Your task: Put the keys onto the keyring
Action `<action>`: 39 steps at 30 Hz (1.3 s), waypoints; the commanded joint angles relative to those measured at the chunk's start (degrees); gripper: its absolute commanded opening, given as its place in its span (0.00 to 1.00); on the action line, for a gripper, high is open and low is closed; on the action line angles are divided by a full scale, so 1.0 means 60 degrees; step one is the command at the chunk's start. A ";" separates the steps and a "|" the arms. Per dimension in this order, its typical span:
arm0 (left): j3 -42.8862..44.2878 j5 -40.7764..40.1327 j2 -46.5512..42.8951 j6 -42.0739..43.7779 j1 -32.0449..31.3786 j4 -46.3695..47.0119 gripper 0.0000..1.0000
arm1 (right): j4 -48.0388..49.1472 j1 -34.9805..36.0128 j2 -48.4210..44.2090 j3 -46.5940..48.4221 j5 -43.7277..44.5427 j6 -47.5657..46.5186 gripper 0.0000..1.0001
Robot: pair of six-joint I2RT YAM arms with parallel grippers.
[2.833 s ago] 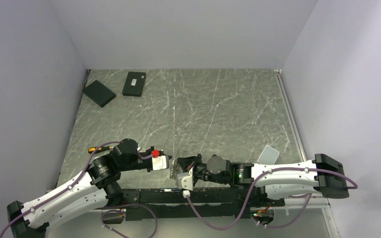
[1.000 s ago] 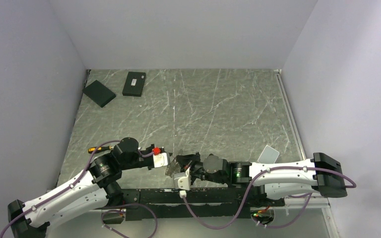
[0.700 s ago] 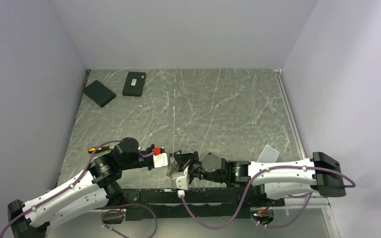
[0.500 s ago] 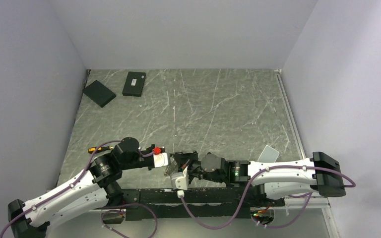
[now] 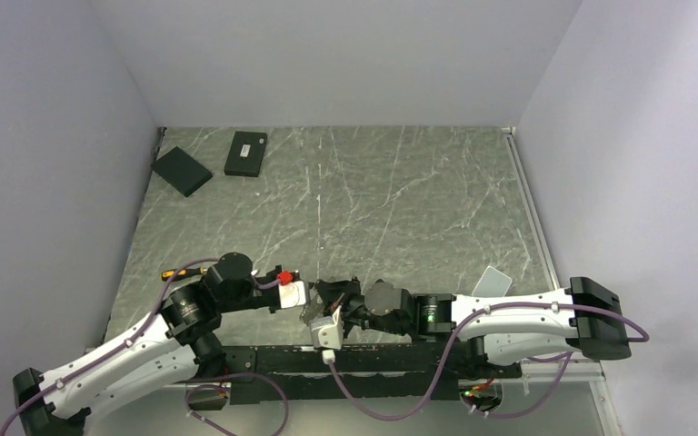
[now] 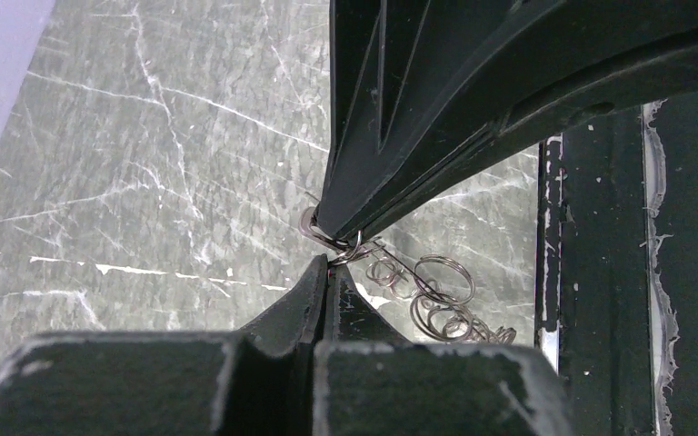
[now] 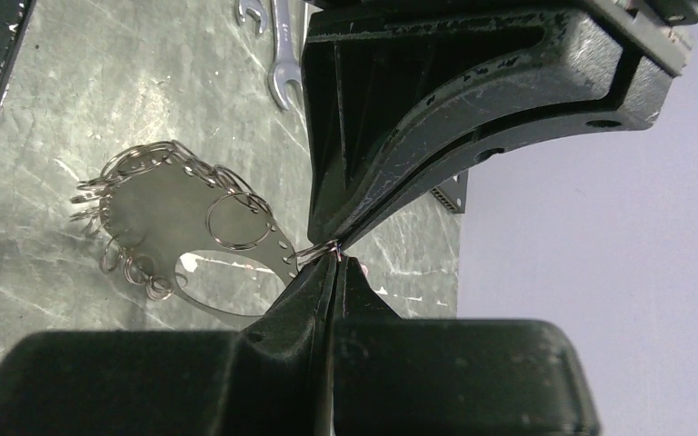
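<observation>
The keyring (image 7: 236, 309) is a flat grey oval hoop with small holes along its rim. The keys (image 7: 125, 182) show only as small grey wire-like loops fringing it, and hang in a bunch (image 6: 436, 300) in the left wrist view. My left gripper (image 6: 329, 265) and right gripper (image 7: 334, 258) meet tip to tip near the table's front edge, both shut. A small loop (image 7: 314, 249) at the keyring's rim is pinched where the tips meet. From above, the bunch (image 5: 313, 313) sits between the two wrists.
Two black boxes (image 5: 182, 171) (image 5: 246, 153) lie at the far left corner. A white card (image 5: 491, 282) lies just behind the right arm, and a yellow-handled tool (image 5: 174, 272) left of the left arm. Silver wrenches (image 7: 278, 64) lie beyond the grippers. The black base rail (image 6: 600, 272) runs close by.
My right arm has slid a little to the left, closing on the left gripper. The left arm has barely moved. Both grippers stay shut.
</observation>
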 commanded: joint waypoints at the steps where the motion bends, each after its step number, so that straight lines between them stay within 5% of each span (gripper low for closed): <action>1: 0.0088 0.0654 -0.0295 0.0083 -0.0047 0.0237 0.00 | 0.0675 0.0008 0.0155 0.0441 -0.0149 -0.0089 0.00; 20: 0.0148 0.0644 -0.0666 0.1276 -0.0042 0.0120 0.00 | 0.1289 -0.0145 0.0173 0.0270 -0.0344 0.0199 0.00; 24: 0.0101 0.0646 -0.0766 0.1390 -0.0040 0.0258 0.20 | 0.1534 -0.0182 0.0180 0.0190 -0.0234 0.0280 0.00; 33: 0.0136 0.0455 -0.1177 0.1212 -0.0043 0.0243 0.38 | 0.1981 -0.0256 0.0125 -0.0035 0.0168 0.0364 0.00; 35: 0.0167 0.0286 -0.1359 0.1032 -0.0044 0.0329 0.44 | 0.2114 -0.0269 0.0140 -0.0088 0.0280 0.0387 0.00; 36: 0.0200 0.0187 -0.1454 0.0905 -0.0050 0.0380 0.55 | 0.2179 -0.0270 0.0156 -0.0118 0.0352 0.0393 0.00; 39: 0.0352 -0.0195 -0.1675 0.0126 -0.0040 0.0586 0.61 | 0.2383 -0.0298 0.0225 -0.0126 0.0639 0.0407 0.00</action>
